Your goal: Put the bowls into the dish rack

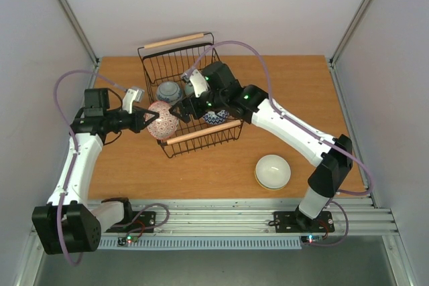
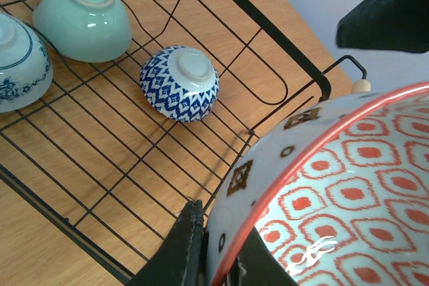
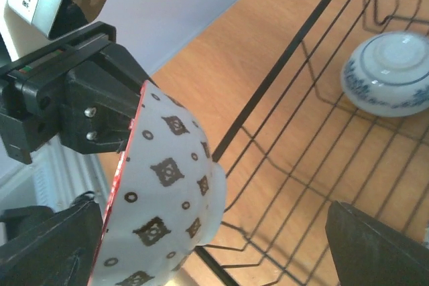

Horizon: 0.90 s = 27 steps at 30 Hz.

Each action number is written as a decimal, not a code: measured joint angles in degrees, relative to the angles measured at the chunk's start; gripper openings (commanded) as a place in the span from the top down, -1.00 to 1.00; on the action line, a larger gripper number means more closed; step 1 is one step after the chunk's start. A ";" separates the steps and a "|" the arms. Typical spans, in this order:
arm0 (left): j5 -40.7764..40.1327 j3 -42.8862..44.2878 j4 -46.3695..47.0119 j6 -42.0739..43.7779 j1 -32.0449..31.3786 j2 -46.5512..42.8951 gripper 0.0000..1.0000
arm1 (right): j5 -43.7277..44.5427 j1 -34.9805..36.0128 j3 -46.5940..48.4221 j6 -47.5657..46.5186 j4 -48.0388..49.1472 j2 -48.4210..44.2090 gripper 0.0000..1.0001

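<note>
Hanging on its side at the left edge of the dish rack (image 1: 175, 41), the red-patterned bowl (image 1: 162, 120) is off the table (image 1: 301, 85) and not yet set down; its open face turns toward the left arm and its foot points at the basket. The left gripper (image 1: 149, 120) pinches its rim, with one finger inside the bowl and the other against the outer wall. Inside the rack, three bowls already lie upside down on the wire floor: a mint green bowl (image 2: 84, 17), a pale blue-and-white bowl (image 2: 17, 65) just beside it, and a dark blue diamond-patterned bowl (image 2: 179, 82) a little apart from both. The right gripper (image 1: 186, 108) hovers over the rack facing the red bowl, its fingers spread wide and touching nothing, which reads as a handover or a guiding position, though I cannot tell which. Well away, near the front right of the table, a cream bowl (image 1: 273, 171) sits upright by itself. By my count the job is about half done: three loaded, one in the air at the rim, one waiting on the wood. Only five bowls show; any other is hidden, perhaps under the right arm.
</note>
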 measured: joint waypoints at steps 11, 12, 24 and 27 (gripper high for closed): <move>3.06 0.00 -0.02 0.02 0.09 0.00 0.99 | -13.00 -0.44 -7.41 5.92 7.50 -0.13 -0.98; 3.23 0.00 -0.02 0.02 0.09 0.00 0.99 | -13.92 -0.44 -7.76 6.32 8.15 -0.13 -0.97; 3.98 0.00 0.02 0.00 0.24 -0.04 0.99 | -21.40 -0.81 -9.90 10.34 12.39 -0.11 -0.72; 4.31 0.00 -0.02 0.02 0.24 -0.07 0.99 | -22.34 -1.11 -10.10 10.78 12.68 0.02 -0.70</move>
